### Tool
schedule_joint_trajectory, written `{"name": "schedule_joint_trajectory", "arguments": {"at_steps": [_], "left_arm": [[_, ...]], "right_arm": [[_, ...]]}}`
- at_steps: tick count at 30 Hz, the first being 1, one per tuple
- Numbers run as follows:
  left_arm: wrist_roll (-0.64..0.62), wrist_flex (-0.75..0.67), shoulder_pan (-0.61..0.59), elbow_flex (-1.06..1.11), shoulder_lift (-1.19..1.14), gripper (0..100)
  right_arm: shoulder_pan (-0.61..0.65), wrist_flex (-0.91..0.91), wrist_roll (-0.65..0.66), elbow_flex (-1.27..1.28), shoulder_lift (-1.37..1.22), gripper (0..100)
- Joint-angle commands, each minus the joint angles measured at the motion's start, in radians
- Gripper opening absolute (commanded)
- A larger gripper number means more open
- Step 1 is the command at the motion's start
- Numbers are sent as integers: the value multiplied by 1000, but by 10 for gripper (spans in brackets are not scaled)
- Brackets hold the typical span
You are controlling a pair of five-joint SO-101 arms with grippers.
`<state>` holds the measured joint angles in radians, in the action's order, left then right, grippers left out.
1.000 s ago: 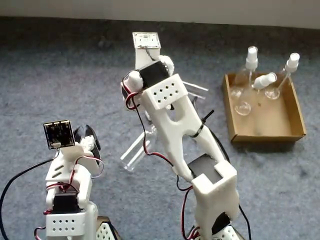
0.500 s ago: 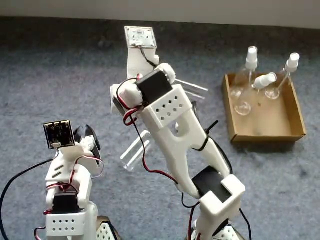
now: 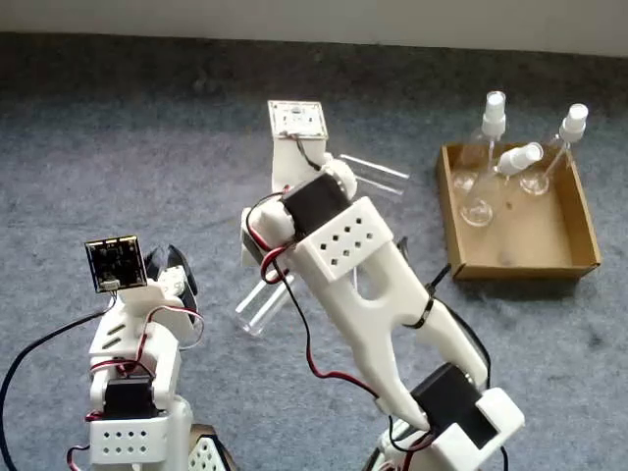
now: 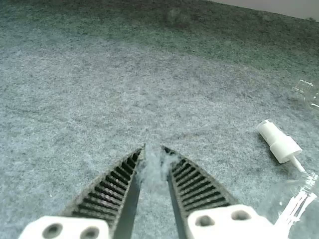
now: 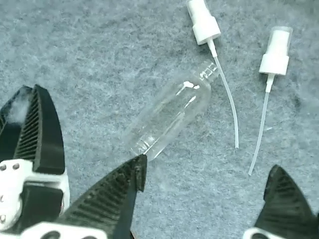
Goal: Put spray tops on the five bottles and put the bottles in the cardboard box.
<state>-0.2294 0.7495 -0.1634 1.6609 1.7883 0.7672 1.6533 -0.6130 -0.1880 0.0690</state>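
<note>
**Capless clear bottle** [image 5: 169, 117] lying on its side on the grey tabletop [image 3: 118, 128], just beside two loose spray tops [image 5: 203, 22]. In the high view its long axis runs diagonally, the neck toward the spray tops and the cardboard box [image 3: 515, 269], the base toward the left arm. It looks light, stiff, smooth and apt to roll, so a hold across mid-body seems best. The right claw [image 5: 84, 130] hangs wide open above the base end. The left claw [image 4: 153, 148] is all but closed and empty.
</note>
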Motion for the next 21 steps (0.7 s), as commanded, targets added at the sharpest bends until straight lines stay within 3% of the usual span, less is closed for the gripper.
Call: {"name": "schedule_joint_trajectory", "arguments": {"at_steps": [1, 12, 21], "left_arm": [[-3, -21, -13, -28, 1, 8], [-3, -21, -13, -28, 1, 8], [-3, -21, -13, -28, 1, 8]], "right_arm": [[8, -151, -86, 108, 27, 334], [8, -610, -236, 371, -84, 334], [-71, -688, -334, 366, -298, 332]]}}
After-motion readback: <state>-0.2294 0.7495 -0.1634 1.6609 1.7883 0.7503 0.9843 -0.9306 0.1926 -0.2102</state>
